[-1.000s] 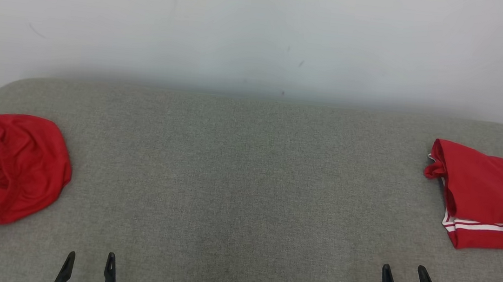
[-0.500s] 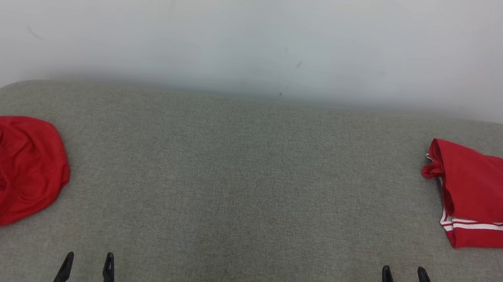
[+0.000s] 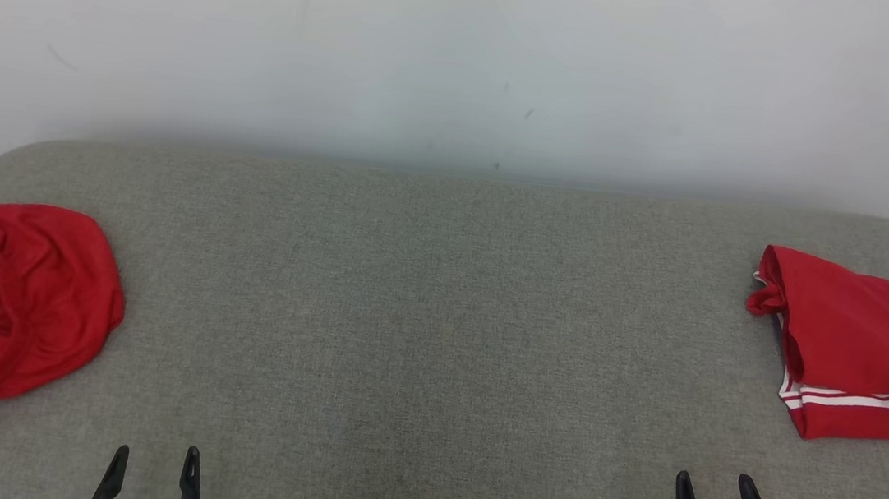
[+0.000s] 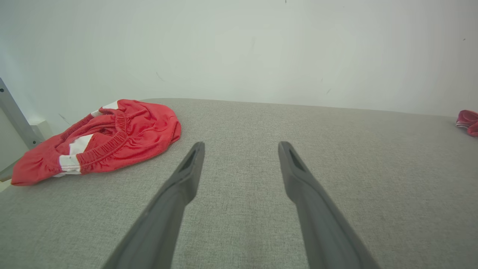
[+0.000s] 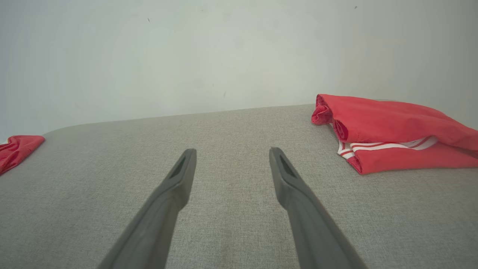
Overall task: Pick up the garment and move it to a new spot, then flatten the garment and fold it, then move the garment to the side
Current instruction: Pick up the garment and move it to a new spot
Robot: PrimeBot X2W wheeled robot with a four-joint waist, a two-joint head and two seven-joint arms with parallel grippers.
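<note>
Standing ready over the counter (image 3: 437, 323), nothing yet picked up.
Crumpled garment (image 3: 9, 303) lay at the left end, a folded garment (image 3: 863, 351) at the right, seemingly set aside, the middle probably reserved for flattening. Left tool (image 3: 159, 453) and right tool (image 3: 714, 478) stood spread wide, empty. Left wrist view revealed the crumpled garment's elastic waistband (image 4: 106, 149), indistinct from the head view.
</note>
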